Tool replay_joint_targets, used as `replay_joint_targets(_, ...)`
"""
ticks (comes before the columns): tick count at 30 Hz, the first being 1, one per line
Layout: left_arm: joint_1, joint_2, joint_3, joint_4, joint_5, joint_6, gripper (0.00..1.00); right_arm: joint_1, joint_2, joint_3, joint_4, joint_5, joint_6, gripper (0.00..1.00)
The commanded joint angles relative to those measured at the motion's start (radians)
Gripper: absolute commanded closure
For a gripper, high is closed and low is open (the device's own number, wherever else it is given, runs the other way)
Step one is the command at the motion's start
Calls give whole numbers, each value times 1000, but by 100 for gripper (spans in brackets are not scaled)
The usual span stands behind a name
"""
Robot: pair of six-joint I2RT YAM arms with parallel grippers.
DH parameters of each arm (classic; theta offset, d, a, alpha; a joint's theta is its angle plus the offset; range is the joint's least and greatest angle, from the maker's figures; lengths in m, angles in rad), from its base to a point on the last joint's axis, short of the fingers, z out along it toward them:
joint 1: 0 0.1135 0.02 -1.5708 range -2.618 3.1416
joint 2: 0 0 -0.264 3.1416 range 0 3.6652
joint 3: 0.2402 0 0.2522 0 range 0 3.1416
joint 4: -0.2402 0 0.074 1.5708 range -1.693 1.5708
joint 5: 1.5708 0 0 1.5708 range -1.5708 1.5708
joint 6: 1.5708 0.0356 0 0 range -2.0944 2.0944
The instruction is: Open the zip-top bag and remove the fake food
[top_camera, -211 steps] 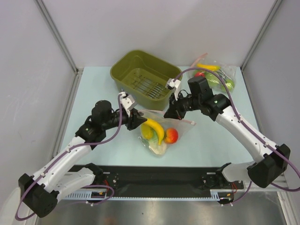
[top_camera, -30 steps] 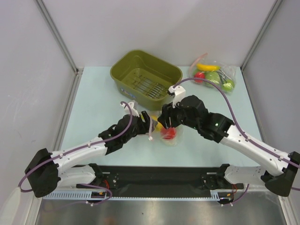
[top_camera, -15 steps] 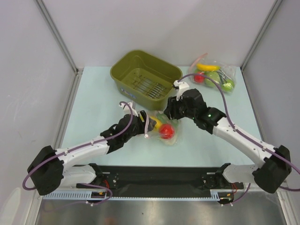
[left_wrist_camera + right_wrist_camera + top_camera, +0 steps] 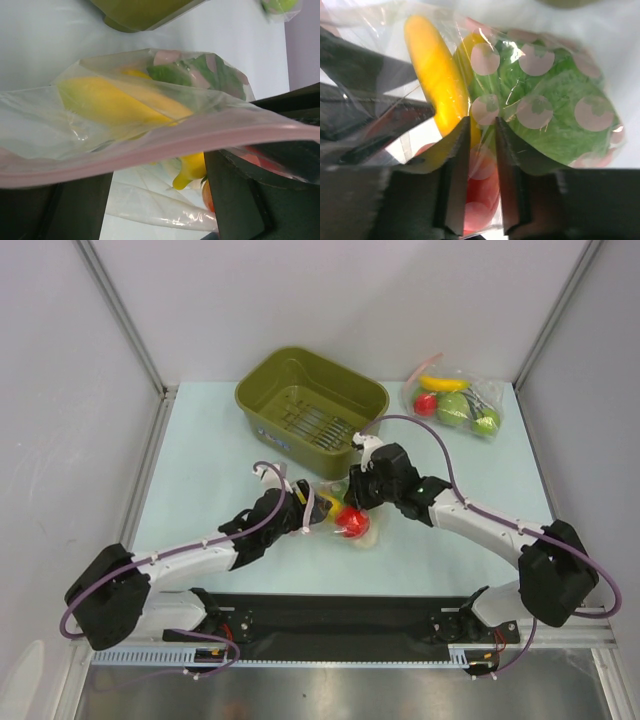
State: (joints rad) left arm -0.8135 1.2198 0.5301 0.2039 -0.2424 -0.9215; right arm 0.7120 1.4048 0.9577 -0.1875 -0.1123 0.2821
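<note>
Zip-top bag (image 4: 322,523) mid-surface (image 4: 200,460), between both arms. Right fingers (image 4: 454,190) closing on its film. Left fingers (image 4: 240,200) spread, pink strip (image 4: 165,145) draped across them. Fake food (image 4: 351,522) all inside; mouth unclear, removal not begun

In the top view the left gripper (image 4: 306,512) and right gripper (image 4: 357,494) cover most of the zip-top bag (image 4: 364,537); its mouth is hidden. In the left wrist view the pink zip strip (image 4: 150,152) runs off both sides, the red fruit (image 4: 208,197) is a sliver low in the frame, and the basket (image 4: 145,10) is cut off at the top edge.
</note>
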Motion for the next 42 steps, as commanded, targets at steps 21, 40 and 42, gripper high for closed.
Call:
replay_joint_targets(21,33,162,-45,225,54,-137,22,75,-35,-106,83,-69,54,89)
replay_joint_targets(40,60,98,-68,184,170,-106,91,-41,-171,-155,-26,40,46,88)
replay_joint_targets(42,71,43,-70,140,190,-80,90,-69,-201,-169,-55,45,22,88)
